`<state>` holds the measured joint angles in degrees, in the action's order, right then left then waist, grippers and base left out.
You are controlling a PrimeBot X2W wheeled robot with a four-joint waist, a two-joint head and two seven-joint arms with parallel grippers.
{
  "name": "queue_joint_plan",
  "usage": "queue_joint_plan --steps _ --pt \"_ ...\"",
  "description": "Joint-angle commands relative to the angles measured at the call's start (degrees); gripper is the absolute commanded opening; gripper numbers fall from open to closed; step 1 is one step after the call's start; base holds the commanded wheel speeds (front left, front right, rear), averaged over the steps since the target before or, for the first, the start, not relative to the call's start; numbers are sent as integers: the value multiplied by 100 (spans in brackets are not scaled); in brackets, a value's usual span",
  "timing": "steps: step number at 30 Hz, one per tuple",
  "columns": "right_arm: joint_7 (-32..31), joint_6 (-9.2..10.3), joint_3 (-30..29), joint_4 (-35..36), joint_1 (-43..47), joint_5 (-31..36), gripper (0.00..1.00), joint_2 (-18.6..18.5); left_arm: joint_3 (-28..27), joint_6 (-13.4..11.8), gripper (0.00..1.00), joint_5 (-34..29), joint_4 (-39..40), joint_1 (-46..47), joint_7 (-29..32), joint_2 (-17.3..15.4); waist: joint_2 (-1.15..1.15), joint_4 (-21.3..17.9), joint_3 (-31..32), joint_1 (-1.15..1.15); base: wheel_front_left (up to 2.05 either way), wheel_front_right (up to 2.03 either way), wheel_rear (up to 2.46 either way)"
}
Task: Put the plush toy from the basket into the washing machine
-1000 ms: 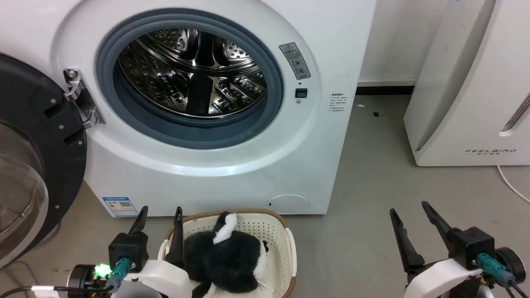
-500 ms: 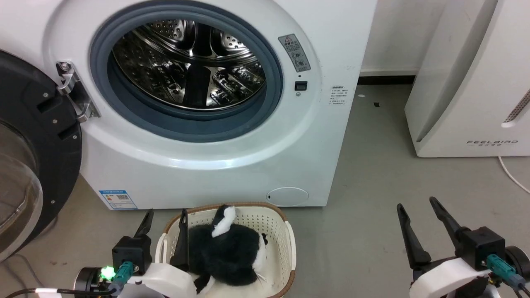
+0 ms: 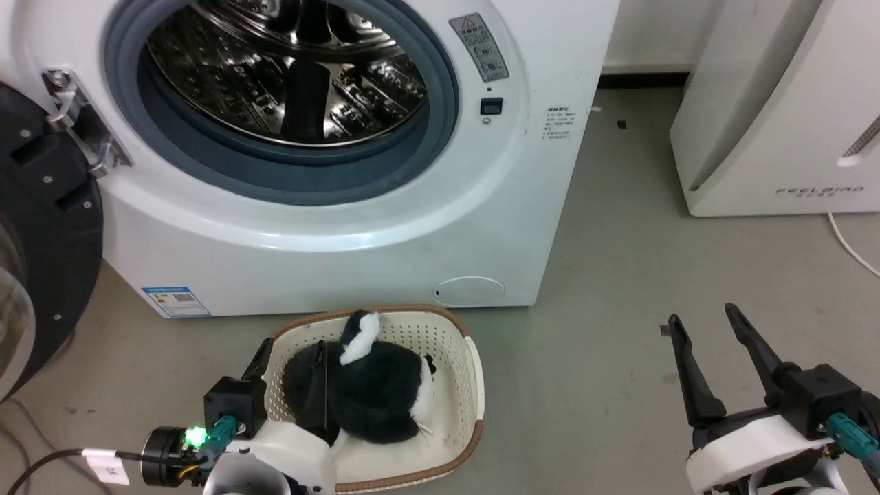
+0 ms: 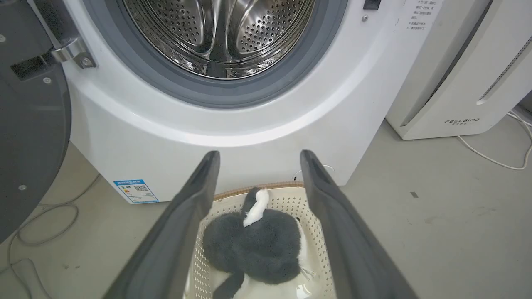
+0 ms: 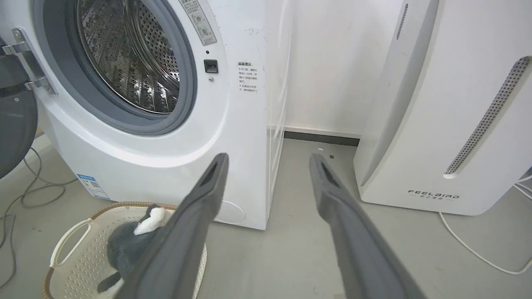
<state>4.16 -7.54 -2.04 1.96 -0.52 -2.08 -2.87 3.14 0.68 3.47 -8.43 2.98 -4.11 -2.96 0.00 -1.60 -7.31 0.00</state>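
The black-and-white plush toy (image 3: 371,392) lies curled in the cream basket (image 3: 474,385) on the floor, right before the washing machine (image 3: 344,247). The washer's black-rimmed door (image 3: 41,227) is swung open to the left, baring the steel drum (image 3: 289,69). My left gripper (image 3: 294,344) is open over the basket's left part, one finger above the rim and the other above the toy's fur. In the left wrist view the toy (image 4: 257,245) shows between the spread fingers (image 4: 183,232), apart from them. My right gripper (image 3: 702,313) is open over bare floor, far right of the basket.
A white FEELBIRD appliance (image 3: 777,117) stands right of the washer, with a strip of grey floor (image 3: 619,227) between them. A white cable (image 3: 852,247) runs on the floor beside it. Grey cables (image 5: 33,195) lie at the washer's left.
The head camera has tilted down, so the washer has slid up the picture. My left gripper has moved right, from the basket's left rim to over the toy. The right gripper holds its pose.
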Motion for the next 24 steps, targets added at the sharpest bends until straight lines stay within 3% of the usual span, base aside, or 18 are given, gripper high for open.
queue_joint_plan --steps 1,24 --pt "60 2 -10 56 -96 -26 100 0 28 29 100 53 -113 148 -59 -37 0 -51 -103 0 0 0 0" --pt "333 3 -50 298 -432 -95 100 0 126 213 100 224 -1487 1055 -334 -291 0 -347 -1086 0 0 0 0"
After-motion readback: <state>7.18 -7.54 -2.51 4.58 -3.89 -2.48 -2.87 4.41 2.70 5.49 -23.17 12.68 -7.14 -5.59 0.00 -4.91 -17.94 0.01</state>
